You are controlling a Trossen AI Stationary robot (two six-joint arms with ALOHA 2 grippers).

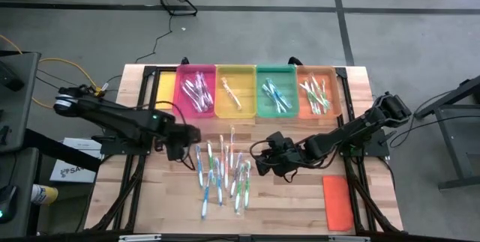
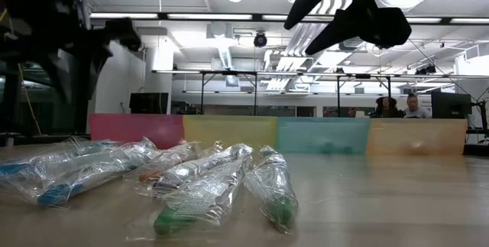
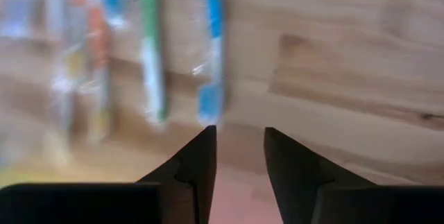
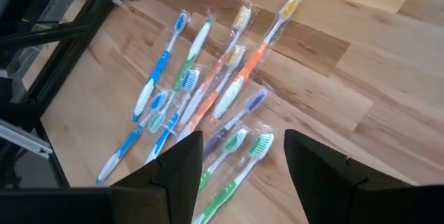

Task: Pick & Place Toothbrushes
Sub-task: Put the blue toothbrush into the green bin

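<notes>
Toothbrushes (image 1: 223, 173): wrapped, loose on the wooden table (image 1: 300, 197) in front of four coloured trays (image 1: 255, 91).
Left gripper (image 1: 189, 135): beside the pile, fingers (image 3: 201, 168) spread, empty.
Right gripper (image 1: 264, 161): just beside the pile's other side, fingers (image 4: 316, 168) apart, empty.

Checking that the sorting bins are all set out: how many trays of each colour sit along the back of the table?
Pink tray: 1
Yellow tray: 1
Green tray: 1
Orange tray: 1
Total: 4
</notes>
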